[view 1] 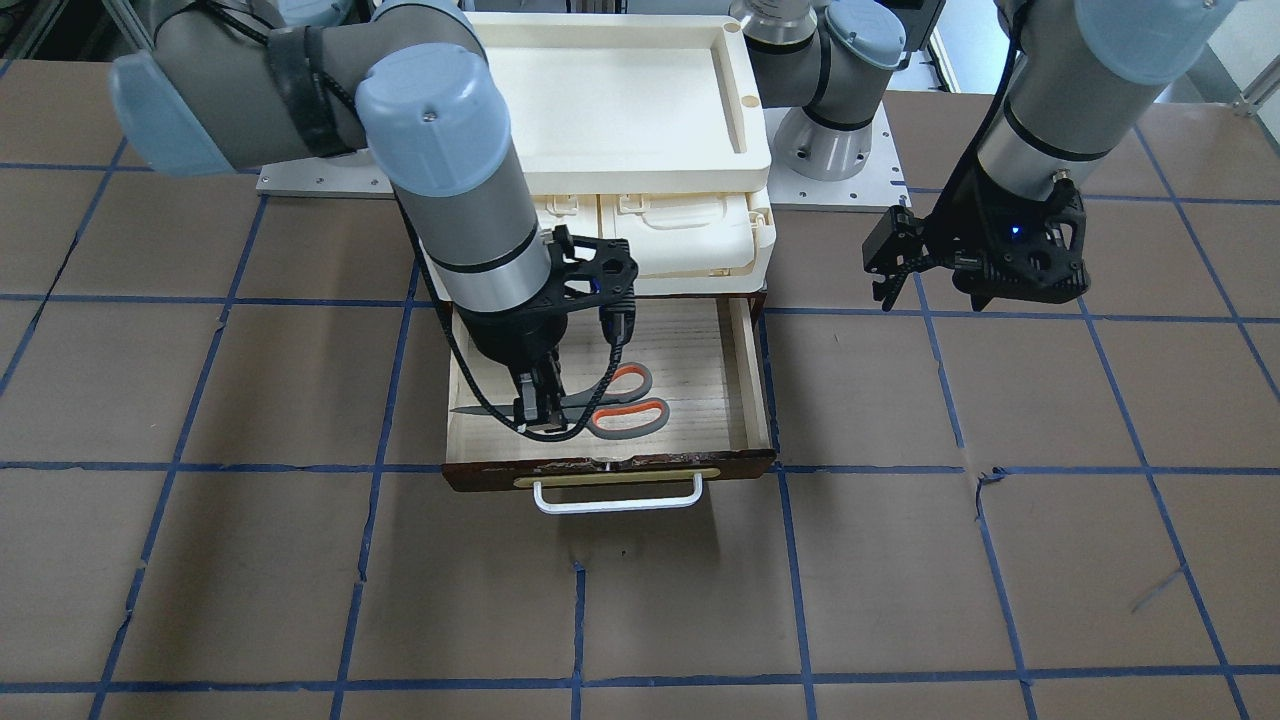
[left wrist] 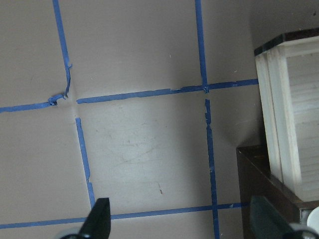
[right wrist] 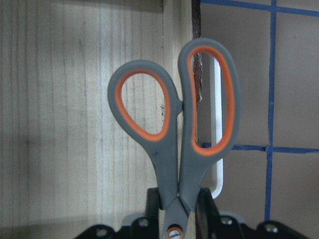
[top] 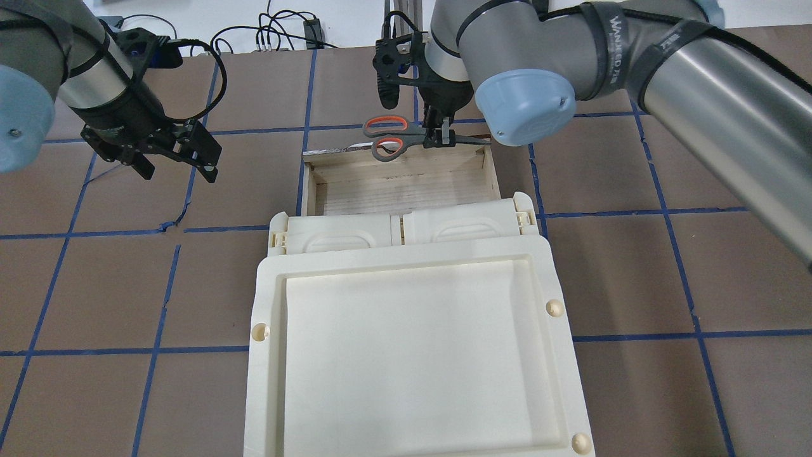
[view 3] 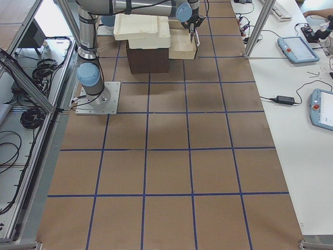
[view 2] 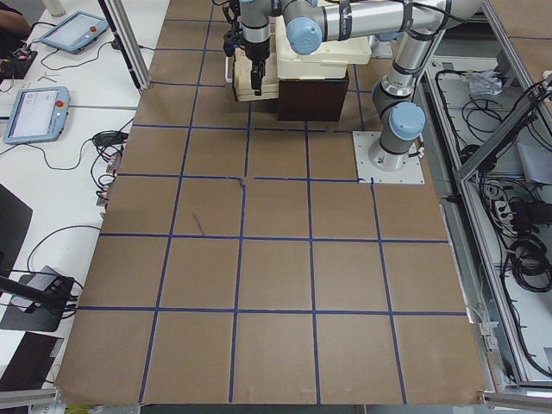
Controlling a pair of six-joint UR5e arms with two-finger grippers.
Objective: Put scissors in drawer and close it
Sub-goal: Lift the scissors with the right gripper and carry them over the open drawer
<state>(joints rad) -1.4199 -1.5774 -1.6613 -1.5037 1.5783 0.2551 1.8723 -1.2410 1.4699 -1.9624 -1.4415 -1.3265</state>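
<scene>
By the right wrist camera, the small pair of scissors with grey handles and orange-lined loops (right wrist: 174, 144) was shown pinched just beside its pivot between the closed fingers of the right claw (right wrist: 178, 206), handles pointing away. One loop was seen over the pale wood floor of the wide shallow drawer with the dark brown front (right wrist: 75, 99). The other was seen over that front's edge and the white bar handle (right wrist: 217, 114). This overlap was made plain in the top view too. In the front-facing view the scissors were placed wholly within the open drawer's outline, just behind its front wall, with the blades level and pointed towards the robot's right. Whether the floor was touched could not be told.

By the left wrist camera, the left claw (left wrist: 182, 224) was shown spread wide, nothing between its fingertips, above the brown paper-covered table (left wrist: 139, 149) taped in a blue grid.

The right arm was stretched forward past the side of the cream plastic tray (view 1: 650, 168) and the cream lidded compartments (view 1: 690, 225), its wrist turned straight down over the drawer. The left arm was held well apart on the robot's left, its claw raised above the table.
</scene>
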